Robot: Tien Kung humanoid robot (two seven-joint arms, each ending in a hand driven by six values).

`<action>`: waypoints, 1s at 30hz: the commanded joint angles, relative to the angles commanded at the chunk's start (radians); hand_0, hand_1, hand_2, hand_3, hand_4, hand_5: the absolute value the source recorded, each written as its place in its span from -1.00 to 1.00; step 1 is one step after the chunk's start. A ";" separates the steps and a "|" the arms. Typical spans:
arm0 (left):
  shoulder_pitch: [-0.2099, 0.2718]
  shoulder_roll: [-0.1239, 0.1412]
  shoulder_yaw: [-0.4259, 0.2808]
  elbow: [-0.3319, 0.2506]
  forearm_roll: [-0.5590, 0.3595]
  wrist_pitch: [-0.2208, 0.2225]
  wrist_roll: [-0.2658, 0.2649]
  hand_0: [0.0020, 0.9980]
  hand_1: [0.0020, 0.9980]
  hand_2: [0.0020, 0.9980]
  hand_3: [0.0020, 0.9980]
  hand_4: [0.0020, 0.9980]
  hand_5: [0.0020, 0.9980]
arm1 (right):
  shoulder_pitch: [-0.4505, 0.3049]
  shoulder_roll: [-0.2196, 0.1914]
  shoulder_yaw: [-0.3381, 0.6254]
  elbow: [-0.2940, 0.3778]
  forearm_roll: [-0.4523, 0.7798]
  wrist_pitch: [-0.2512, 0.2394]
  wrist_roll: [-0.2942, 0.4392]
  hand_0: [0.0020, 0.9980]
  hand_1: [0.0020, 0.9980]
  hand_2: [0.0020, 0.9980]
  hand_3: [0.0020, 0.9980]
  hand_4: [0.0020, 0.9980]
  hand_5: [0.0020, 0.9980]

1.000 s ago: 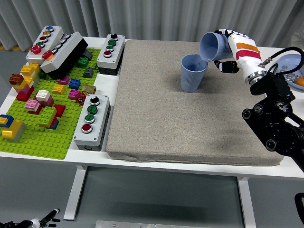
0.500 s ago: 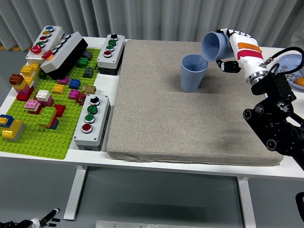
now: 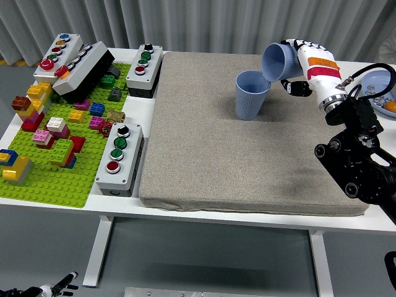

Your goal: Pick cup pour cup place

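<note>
Barely any change. Right hand [image 3: 303, 62] with the tilted cup [image 3: 278, 60] sits a touch further right than 1.0 s ago, then drops back slightly left versus 0.5 s ago. The tilted cup's rim is near the far right rim of the standing cup [image 3: 252, 94], mouth facing down-left. Right forearm [image 3: 352, 148] shifts marginally left with it.
</note>
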 joint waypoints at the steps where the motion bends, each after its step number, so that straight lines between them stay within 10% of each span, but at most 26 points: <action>1: 0.001 0.000 0.000 0.000 0.000 0.000 0.000 0.70 0.68 0.81 0.59 0.23 1.00 | 0.000 0.000 -0.002 -0.001 0.000 -0.001 0.000 0.63 0.34 0.13 0.14 0.07 -1.00; 30: -0.005 0.001 -0.006 0.000 0.004 0.001 0.000 0.70 0.68 0.81 0.59 0.24 1.00 | 0.045 -0.048 -0.128 0.010 -0.001 -0.013 -0.023 0.64 0.34 0.13 0.12 0.05 -1.00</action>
